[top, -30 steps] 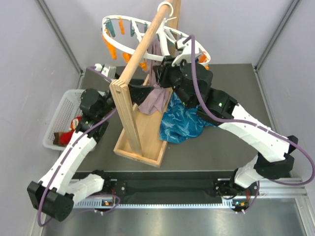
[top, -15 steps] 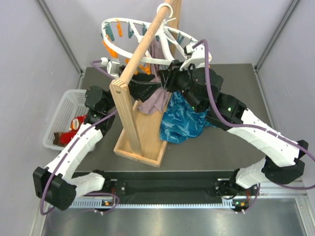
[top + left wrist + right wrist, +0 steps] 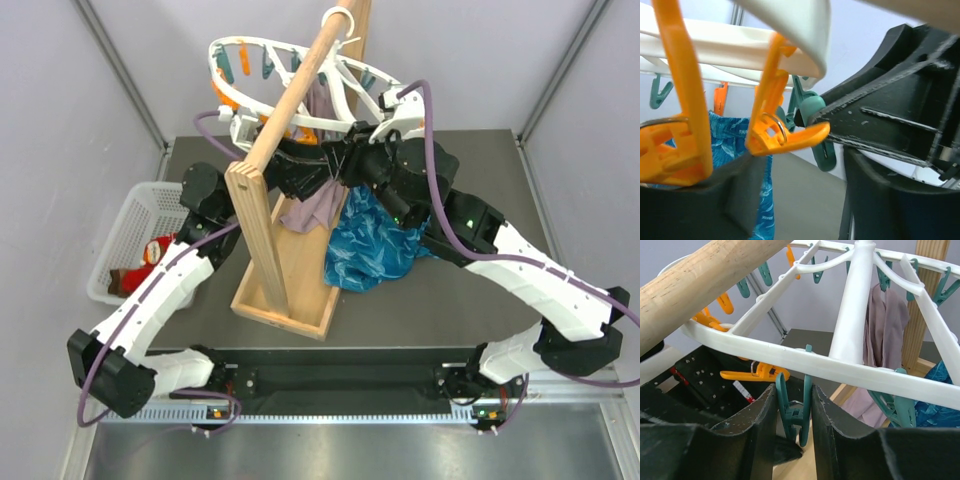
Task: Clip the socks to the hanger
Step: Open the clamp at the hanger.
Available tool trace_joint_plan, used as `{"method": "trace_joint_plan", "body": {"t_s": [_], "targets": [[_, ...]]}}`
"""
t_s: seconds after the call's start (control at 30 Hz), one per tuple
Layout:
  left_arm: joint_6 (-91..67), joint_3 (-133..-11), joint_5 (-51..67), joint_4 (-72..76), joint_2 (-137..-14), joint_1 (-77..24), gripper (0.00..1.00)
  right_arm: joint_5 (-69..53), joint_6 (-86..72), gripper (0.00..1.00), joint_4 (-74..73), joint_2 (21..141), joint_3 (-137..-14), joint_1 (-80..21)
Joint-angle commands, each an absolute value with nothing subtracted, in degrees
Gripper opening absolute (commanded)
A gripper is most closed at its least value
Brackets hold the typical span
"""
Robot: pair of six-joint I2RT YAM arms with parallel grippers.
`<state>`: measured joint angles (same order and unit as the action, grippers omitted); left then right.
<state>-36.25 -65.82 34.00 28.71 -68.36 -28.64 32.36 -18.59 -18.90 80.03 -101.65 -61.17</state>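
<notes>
Right hand around teal peg

The claw has its two black fingers pressed on a teal peg, one finger on each side. This peg hangs from the white hanger, whose rim passes just above the fingertips. Left of the claw, an orange peg lies almost level under the same rim. Up and to the right, a mauve sock hangs limp (the rim crosses in front of it). A wooden pole runs above on the left. A wooden post stands far right, with blue cloth below it.
</notes>
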Motion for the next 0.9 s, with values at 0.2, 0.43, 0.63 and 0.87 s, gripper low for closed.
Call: {"method": "trace_joint_plan", "body": {"t_s": [0.2,0.43,0.63,0.87], "targets": [[-23.22,-72.60,25.42,18.46,-68.82,-35.06,0.30,31.11,-21.35,0.01,-20.03,78.49,-102.74,-60.64],[-16.53,-72.60,20.75,14.68,-67.15,-36.39,0.04,32.43,-22.68,0.33,-28.90,82.61,-110.64,-60.56],[-14.68,-72.16,20.04,13.37,-67.15,-36.47,0.00,32.87,-23.38,0.46,-31.38,85.43,-113.99,-60.56],[-12.83,-72.25,19.42,12.04,-66.80,-36.48,0.00,34.54,-23.12,0.57,-31.90,87.71,-116.72,-60.56]]}}
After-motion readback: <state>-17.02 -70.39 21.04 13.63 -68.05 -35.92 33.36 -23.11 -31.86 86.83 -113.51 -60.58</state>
